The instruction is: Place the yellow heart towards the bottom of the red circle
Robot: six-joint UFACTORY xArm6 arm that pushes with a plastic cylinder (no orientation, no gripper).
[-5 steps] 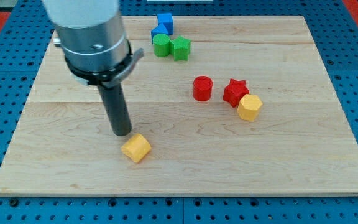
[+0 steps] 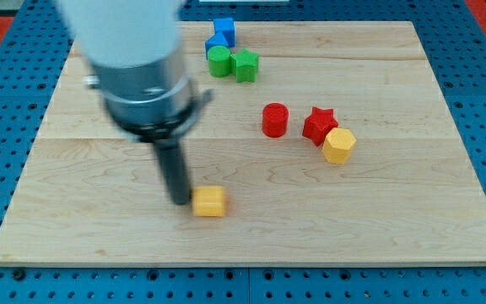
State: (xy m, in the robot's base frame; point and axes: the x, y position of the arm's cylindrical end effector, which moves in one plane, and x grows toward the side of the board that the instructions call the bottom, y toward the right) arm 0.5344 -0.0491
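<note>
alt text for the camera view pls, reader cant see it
My tip touches the left side of the yellow heart near the bottom of a wooden board. Up and to the right sit the red circle, a red star and a yellow block; blue and green blocks cluster at the top.

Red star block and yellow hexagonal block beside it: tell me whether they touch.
Touching. In the camera view the red star block and the yellow hexagonal block meet edge to edge with no board showing between them, the yellow one at the star's lower right.
</note>
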